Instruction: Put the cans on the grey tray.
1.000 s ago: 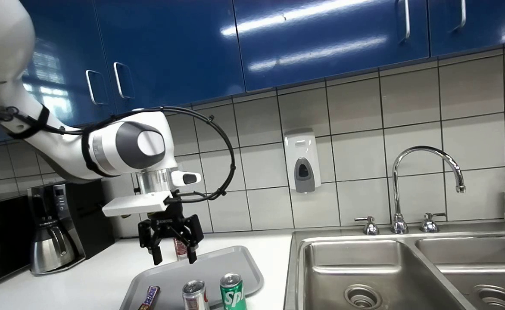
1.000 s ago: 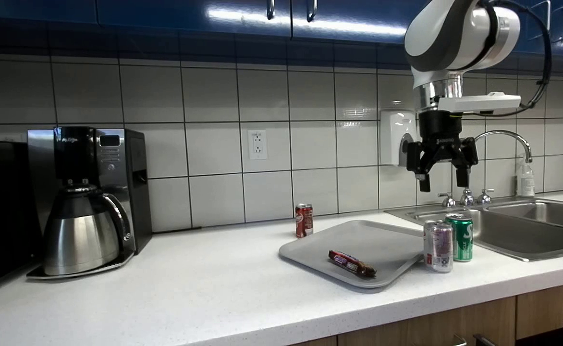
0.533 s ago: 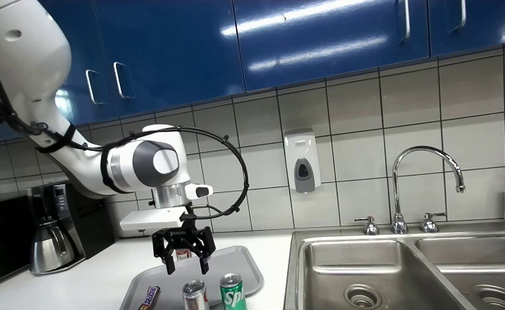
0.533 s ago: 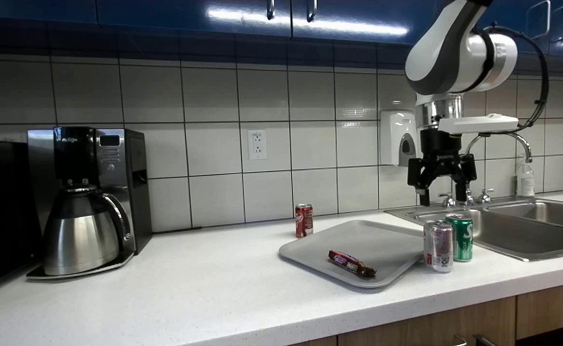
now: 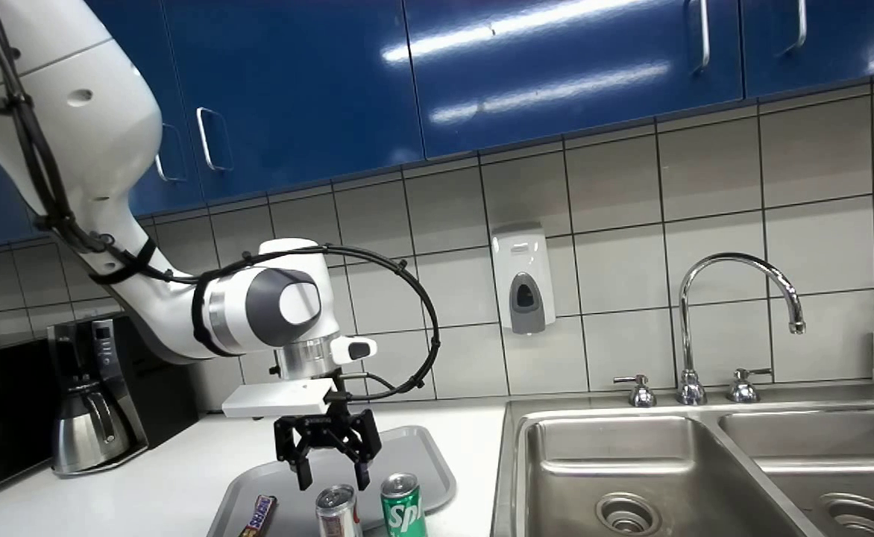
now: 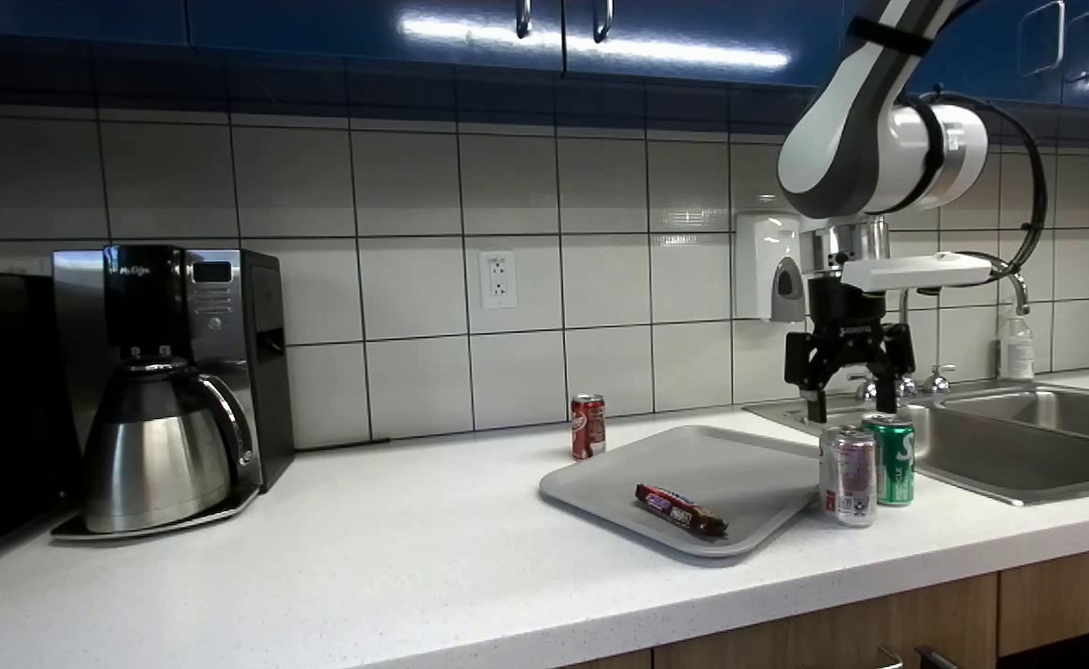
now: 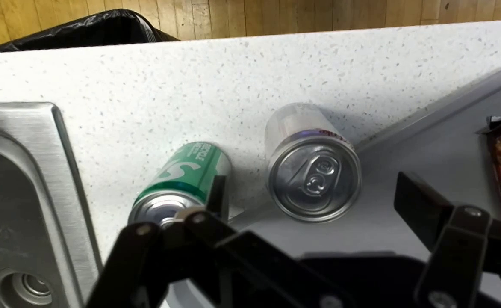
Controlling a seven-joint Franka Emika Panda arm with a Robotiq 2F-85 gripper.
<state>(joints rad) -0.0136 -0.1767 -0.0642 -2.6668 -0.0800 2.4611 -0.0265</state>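
The silvery can (image 6: 848,477) stands upright on the counter by the tray's near right rim. The green can (image 6: 895,460) stands just beside it. The dark red can (image 6: 588,427) stands on the counter behind the tray; it is hidden in the exterior view facing the sink and outside the wrist view. The grey tray (image 6: 712,455) holds no can. My gripper (image 6: 851,409) is open and empty above the tray's right side, close over the silvery can. In the wrist view the silvery lid (image 7: 314,182) shows between the spread fingers (image 7: 312,188); the left finger overlaps the green can (image 7: 190,169).
A chocolate bar (image 6: 679,511) lies on the tray. The steel sink (image 5: 515,462) lies close to the green can, with a faucet (image 5: 735,257) behind it. A coffee maker (image 6: 159,446) stands at the far left. The counter's front edge (image 7: 250,38) shows in the wrist view.
My gripper has come down toward the silvery can, shifting right in the view facing the sink, and now covers the dark red can there. It stays open. The cans and tray have not moved.
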